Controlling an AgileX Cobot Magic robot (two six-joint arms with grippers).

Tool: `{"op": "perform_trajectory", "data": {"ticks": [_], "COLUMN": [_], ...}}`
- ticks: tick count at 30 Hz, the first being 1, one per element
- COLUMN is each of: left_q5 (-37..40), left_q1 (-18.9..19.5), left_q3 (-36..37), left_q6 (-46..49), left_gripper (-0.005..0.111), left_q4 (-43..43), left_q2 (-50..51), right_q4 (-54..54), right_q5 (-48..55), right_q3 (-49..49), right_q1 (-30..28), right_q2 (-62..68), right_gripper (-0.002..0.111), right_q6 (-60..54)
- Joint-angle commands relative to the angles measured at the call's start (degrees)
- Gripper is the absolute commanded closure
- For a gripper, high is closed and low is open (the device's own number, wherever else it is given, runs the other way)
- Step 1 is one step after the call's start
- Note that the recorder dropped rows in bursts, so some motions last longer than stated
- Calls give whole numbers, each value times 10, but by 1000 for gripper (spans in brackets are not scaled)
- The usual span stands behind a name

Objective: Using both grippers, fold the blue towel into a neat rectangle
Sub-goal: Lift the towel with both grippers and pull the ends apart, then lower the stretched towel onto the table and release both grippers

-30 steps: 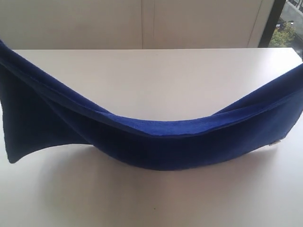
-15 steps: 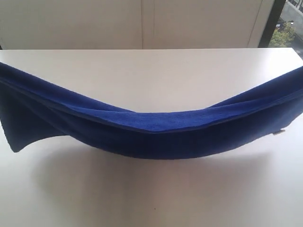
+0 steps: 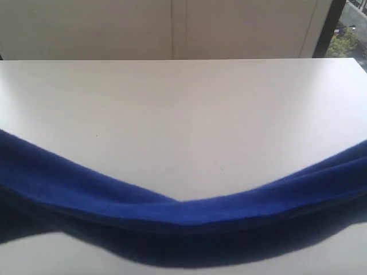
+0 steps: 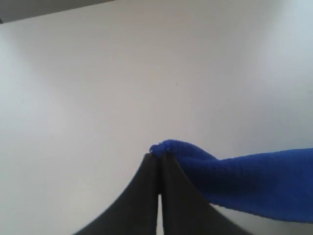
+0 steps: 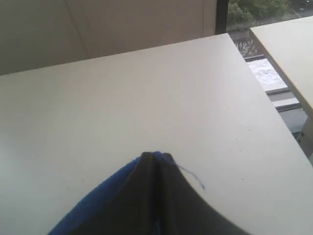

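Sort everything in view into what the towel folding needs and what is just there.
For the job:
- blue towel, sagging between the two hands
- left hand, shut on the towel
- right hand, shut on the towel

Just there:
- white table
- wall
- window
- second table

towel (image 3: pixel 189 215): royal blue, plain | table (image 3: pixel 183 109): white | end effectors: black

No legible text, brand, number or sign appears in any view. The towel (image 3: pixel 172 212) and the counter (image 3: pixel 183 109) show no readable marking.
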Motion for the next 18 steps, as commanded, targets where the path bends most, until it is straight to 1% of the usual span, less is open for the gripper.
{"op": "perform_trajectory", "data": {"ticks": [1, 2, 3, 7, 10, 13, 15, 18], "left_q5": [-6, -29, -68, -211, -295, -366, -434, -538], "left_q1": [0, 0, 0, 0, 0, 16, 36, 65], "left_q3": [90, 110, 137, 188, 194, 189, 189, 183], "left_q6": [-25, -32, -46, -115, -192, -259, -290, -310], "left_gripper": [107, 107, 107, 107, 107, 107, 107, 107], "left_q4": [-1, 1, 4, 45, 114, 174, 187, 187], "left_q2": [37, 57, 80, 185, 271, 352, 401, 465], "right_q4": [1, 1, -3, -25, -52, -87, -117, -151], "right_q5": [-25, -42, -64, -156, -241, -285, -322, -355], "right_q3": [26, 36, 45, 57, 50, 35, 25, 3], "right_q1": [-6, -6, -6, -6, -6, -6, -6, -14], "right_q2": [71, 99, 128, 256, 345, 428, 480, 551], "right_gripper": [108, 108, 108, 108, 108, 108, 108, 108], "right_q6": [-7, -7, -7, 16, 55, 105, 142, 189]}}
